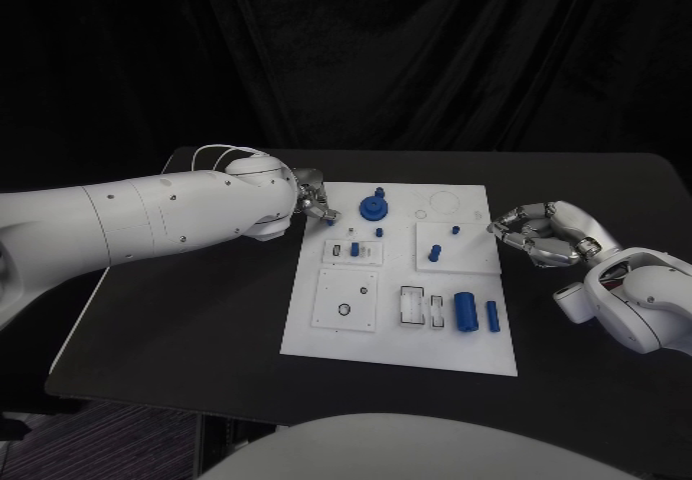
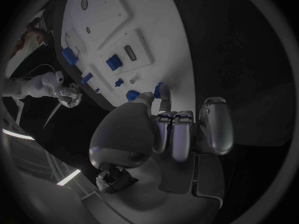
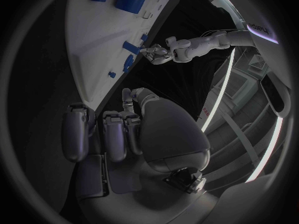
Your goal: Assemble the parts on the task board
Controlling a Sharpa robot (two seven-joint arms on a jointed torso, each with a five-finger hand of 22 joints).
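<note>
From the head cam you've got a black table against dark drapes, the white task board mid-table, and blue parts toward its 4 o'clock. Your left hand sits at the board's 11 o'clock corner; its wrist cam shows the fingertips above a small blue part at the edge. Your right hand is off the board's 3 o'clock edge, fingers curled on nothing.

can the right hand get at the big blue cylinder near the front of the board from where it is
Probably yes. The right hand hangs off the task board's right edge with nothing in it, and the big blue cylinder lies near that edge with just a smaller one between them.
</note>
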